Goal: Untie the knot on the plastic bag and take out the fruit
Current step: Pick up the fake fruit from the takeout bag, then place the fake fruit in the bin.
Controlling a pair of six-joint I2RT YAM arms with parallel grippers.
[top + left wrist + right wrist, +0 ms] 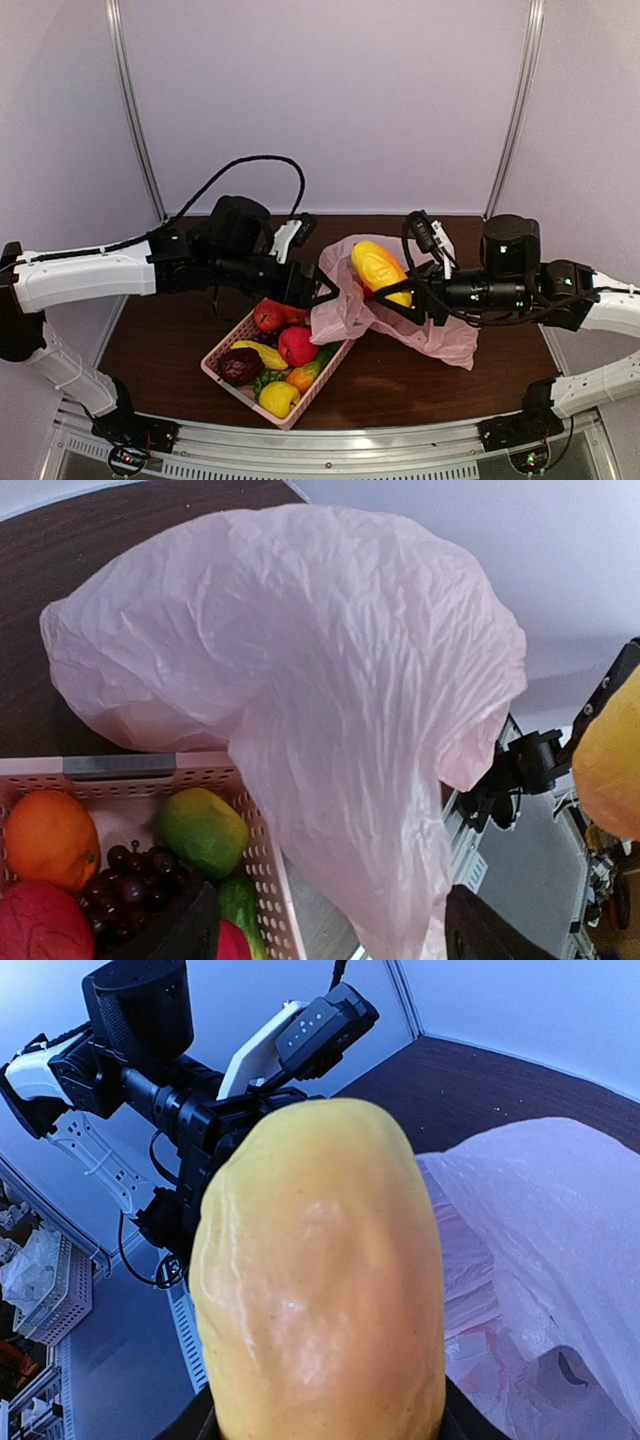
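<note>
Observed: right gripper [385,296] clamped on yellow fruit [378,268]; left gripper [322,290] spread wide.
The plastic bag [345,312] hangs slack between the left fingers [480,935], below the right gripper; knot not discernible, bag print too faint to read.

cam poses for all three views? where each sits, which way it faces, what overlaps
Top external: fixed above and behind the bases, facing down at the table; both arms show, left gripper by the pink bag, right gripper holding the yellow fruit.
Left wrist: faces the bag and a corner of the basket; own fingers at the bottom edge.
Right wrist: faces the held fruit close up, left arm beyond; own fingers barely show.
Shared: bag and yellow fruit appear in all three.
</note>
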